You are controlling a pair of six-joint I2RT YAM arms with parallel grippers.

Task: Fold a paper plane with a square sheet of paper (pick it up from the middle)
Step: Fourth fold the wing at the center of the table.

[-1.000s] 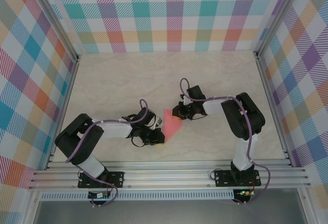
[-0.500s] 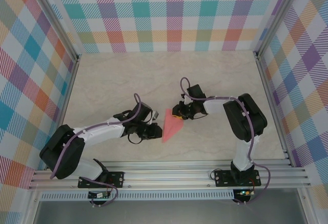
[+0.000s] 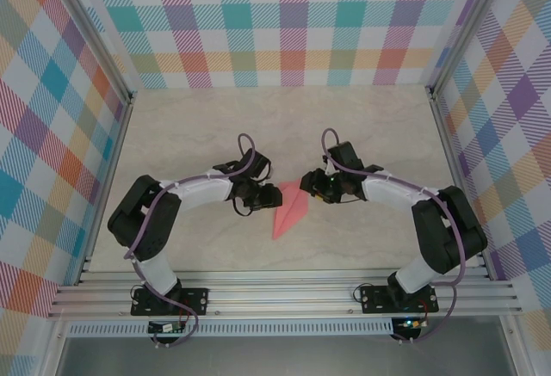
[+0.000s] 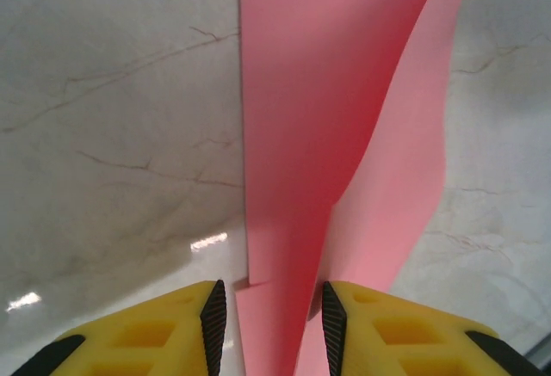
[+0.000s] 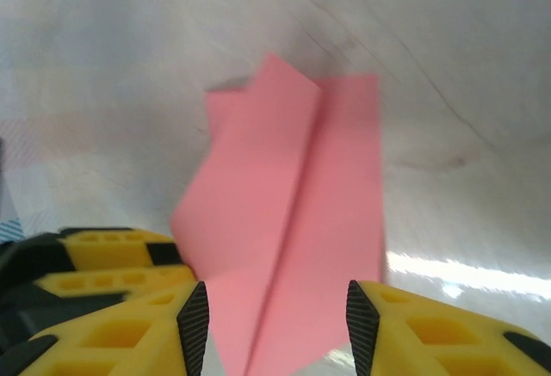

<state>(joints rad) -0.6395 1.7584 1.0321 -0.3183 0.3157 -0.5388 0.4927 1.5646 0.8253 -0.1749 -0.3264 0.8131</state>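
As seen from the top camera, the paper plane point(image 3: 288, 212) is found lying on the pale marbled table point(image 3: 198, 135), roughly midway between the two arms. Its narrow tip is directed toward 6 o'clock, at the near edge, and its broad end toward 12 o'clock.

The left gripper point(image 3: 261, 197) is located at about 10 o'clock from the plane, just beside its broad end. The right gripper point(image 3: 307, 185) is located at about 1 o'clock from it, at the opposite corner of that end.

In the left wrist view, the left gripper point(image 4: 273, 324) is seen with its yellow fingers point(image 4: 155, 342) parted. The pink paper point(image 4: 327, 135) is seen to run out from the gap toward 12 o'clock, one flap raised above the other. The paper is not pinched; the jaws are judged released.

In the right wrist view, the right gripper point(image 5: 277, 324) is likewise seen with its fingers point(image 5: 430, 333) spread. The plane point(image 5: 293, 221) is seen between and beyond them, its centre crease visible. No clamping is observed; this gripper is also judged released.
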